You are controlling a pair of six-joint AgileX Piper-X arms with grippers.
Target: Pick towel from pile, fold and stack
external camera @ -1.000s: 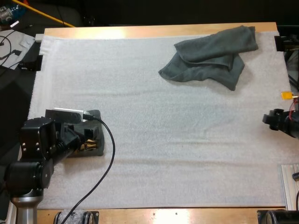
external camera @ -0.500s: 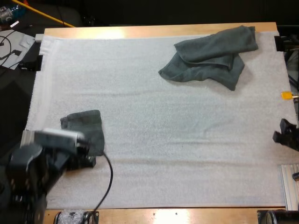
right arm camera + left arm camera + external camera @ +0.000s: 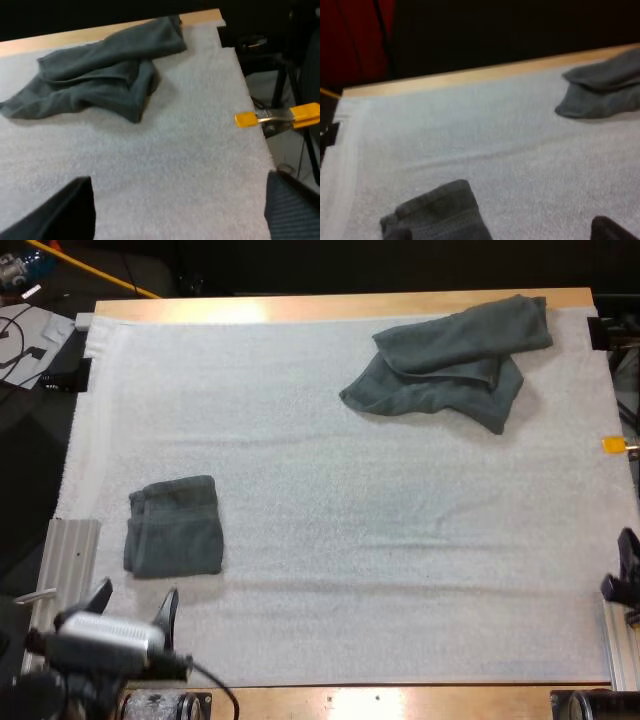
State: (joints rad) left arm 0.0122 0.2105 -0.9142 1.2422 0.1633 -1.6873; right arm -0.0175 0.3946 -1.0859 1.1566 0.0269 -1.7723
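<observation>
A small folded dark grey-green towel (image 3: 175,527) lies flat on the white mat (image 3: 330,500) at the near left. My left gripper (image 3: 135,600) hovers just behind it at the table's near-left corner, fingers apart and holding nothing. In the left wrist view the folded towel (image 3: 440,212) sits just ahead of the open left gripper (image 3: 502,235). A crumpled towel pile (image 3: 450,360) rests at the far right of the mat. My right gripper (image 3: 625,580) is at the table's right edge. In the right wrist view the right gripper (image 3: 180,215) is wide open, well short of the crumpled towel (image 3: 105,70).
Ribbed aluminium rails lie along the mat's near-left edge (image 3: 65,550) and near-right corner (image 3: 620,645). An orange clamp (image 3: 280,117) sticks out at the mat's right edge. The wooden table edge (image 3: 340,306) borders the far side.
My left gripper has let go of the folded towel and pulled back to the near-left corner. My right gripper has slid back along the right edge toward the near side.
</observation>
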